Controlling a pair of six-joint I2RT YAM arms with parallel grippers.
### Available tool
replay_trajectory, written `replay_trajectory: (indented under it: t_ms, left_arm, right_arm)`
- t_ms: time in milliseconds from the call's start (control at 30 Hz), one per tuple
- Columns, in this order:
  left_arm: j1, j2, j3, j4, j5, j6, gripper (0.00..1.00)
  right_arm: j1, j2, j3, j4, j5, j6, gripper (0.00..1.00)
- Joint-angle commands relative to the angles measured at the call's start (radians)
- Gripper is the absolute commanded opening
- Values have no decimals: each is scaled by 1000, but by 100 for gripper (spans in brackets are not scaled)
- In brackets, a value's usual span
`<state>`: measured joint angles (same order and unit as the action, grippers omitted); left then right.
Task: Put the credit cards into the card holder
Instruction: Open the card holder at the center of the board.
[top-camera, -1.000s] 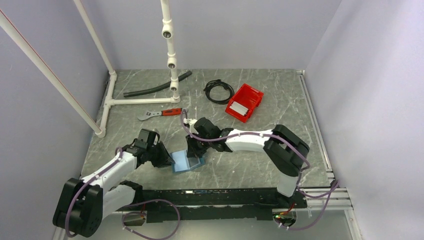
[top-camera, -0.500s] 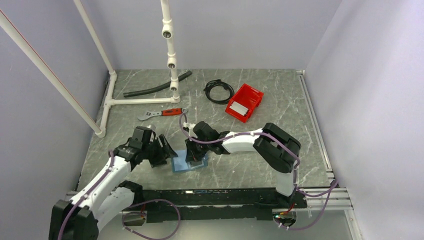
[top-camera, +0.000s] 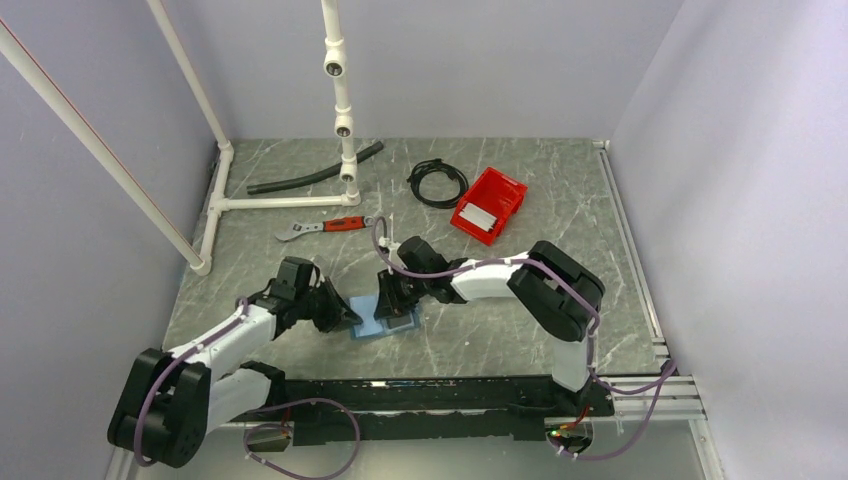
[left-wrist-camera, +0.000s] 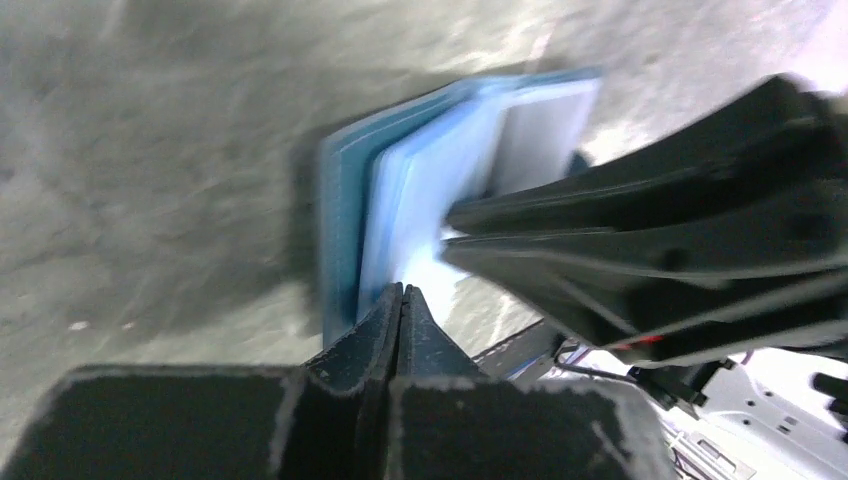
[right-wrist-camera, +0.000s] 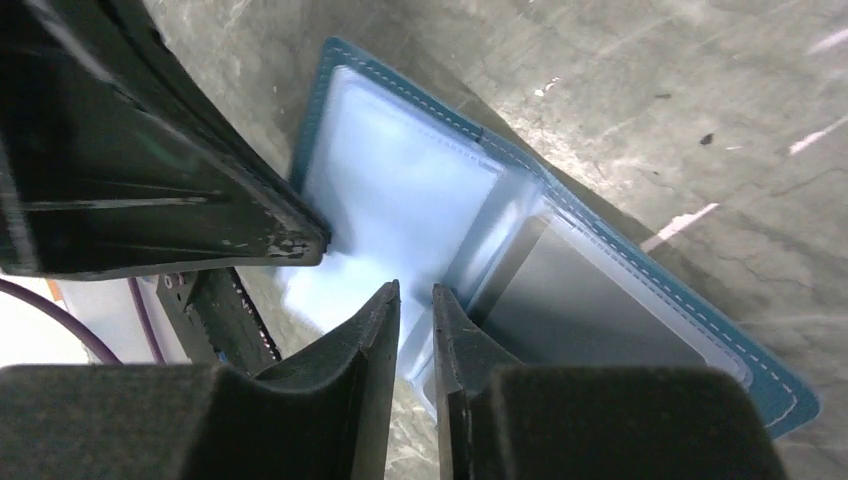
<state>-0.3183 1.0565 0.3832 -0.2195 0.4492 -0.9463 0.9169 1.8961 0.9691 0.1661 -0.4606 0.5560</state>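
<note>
The blue card holder (top-camera: 385, 320) lies open on the table between both grippers. In the right wrist view its clear pockets (right-wrist-camera: 400, 190) show, and a grey card (right-wrist-camera: 590, 300) sits inside the right-hand pocket. The same card (left-wrist-camera: 545, 130) looks pale in the left wrist view. My left gripper (left-wrist-camera: 401, 290) is shut, its tips against the near edge of the holder's (left-wrist-camera: 345, 230) clear leaf; whether it pinches that leaf I cannot tell. My right gripper (right-wrist-camera: 415, 290) stands over the holder's fold with its fingers a narrow gap apart. In the top view the left gripper (top-camera: 345, 312) and right gripper (top-camera: 392, 305) flank the holder.
A red bin (top-camera: 505, 190) at the back right holds a pale flat rectangle (top-camera: 478, 217). A coiled black cable (top-camera: 437, 183), a red-handled wrench (top-camera: 322, 227), a black hose (top-camera: 310, 174) and a white pipe frame (top-camera: 270, 202) lie further back.
The left gripper opened wide, then shut at the holder's left edge. The right gripper's fingers parted slightly and came down a little. The holder now lies flatter.
</note>
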Motion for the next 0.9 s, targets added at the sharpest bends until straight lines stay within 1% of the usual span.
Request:
replay_trajectory:
  t_ms: [0, 67, 167, 267, 367, 400, 433, 467, 500, 600, 667, 700, 733, 800, 867]
  left_arm:
    - [-2, 7, -34, 51, -36, 16, 0]
    - [-1, -21, -51, -2, -105, 32, 0]
    - [-1, -51, -74, -46, -166, 48, 0]
    - [1, -34, -84, -39, -174, 57, 0]
    - [1, -23, -52, -58, -148, 73, 0]
    - [1, -38, -35, -71, -136, 79, 0]
    - [1, -57, -14, -84, -112, 85, 0]
    - [1, -84, 9, -97, -91, 89, 1]
    - [1, -111, 36, -109, -69, 92, 6]
    - [1, -179, 118, -128, -11, 93, 25]
    - [0, -195, 156, -93, 48, 82, 35]
    - [0, -188, 167, -55, 87, 68, 38]
    - [-1, -169, 172, -4, 126, 50, 40]
    - [-2, -104, 174, 93, 185, 17, 38]
    - [-6, -23, 178, 147, 202, 1, 30]
  right_arm:
    - [-31, -62, -35, -23, -9, 1, 25]
    - [-53, -108, -61, -31, -24, -6, 29]
    - [-79, -142, -104, -29, -60, -22, 33]
    - [-93, -148, -137, -23, -77, -44, 38]
    - [-108, -144, -150, -21, -87, -50, 39]
    - [-107, -144, -149, -22, -79, -53, 38]
    - [-107, -142, -147, -17, -79, -53, 35]
    - [-107, -136, -143, -17, -80, -52, 29]
    - [-106, -128, -136, -19, -79, -53, 25]
    - [-105, -119, -124, -20, -78, -52, 21]
    - [-105, -119, -119, -21, -78, -51, 19]
    - [-104, -119, -116, -25, -76, -52, 18]
    - [-104, -119, -114, -32, -73, -54, 17]
    - [-103, -120, -112, -45, -64, -56, 13]
    - [-104, -129, -113, -53, -49, -53, 12]
